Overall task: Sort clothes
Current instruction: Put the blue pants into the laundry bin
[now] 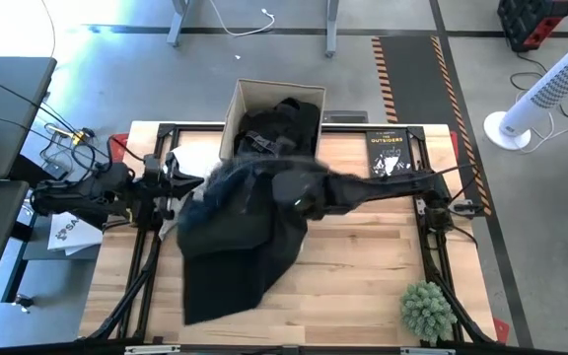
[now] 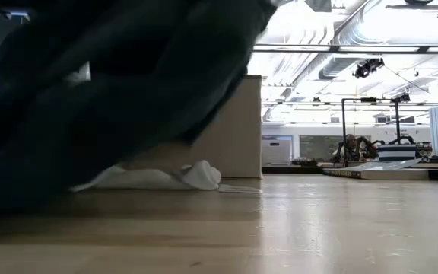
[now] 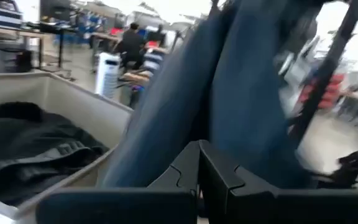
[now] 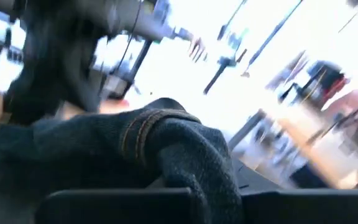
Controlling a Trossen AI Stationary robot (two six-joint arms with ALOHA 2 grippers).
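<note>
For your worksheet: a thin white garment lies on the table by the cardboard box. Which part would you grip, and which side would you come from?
Grip the bunched, raised end of the white garment; elsewhere it lies flat. Come from the open table side, probably, since the cardboard box stands right behind it and the large dark garment hangs over it.

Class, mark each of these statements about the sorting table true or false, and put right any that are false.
1. A large dark garment hangs between both grippers. True.
2. The cardboard box is empty. False: dark clothes already lie inside it.
3. A small green plant stands near the table's front right corner. True.
4. The black book lies inside the box. False: it lies on the table, to the right of the box.
5. A white garment lies on the table beside the box. True.
</note>
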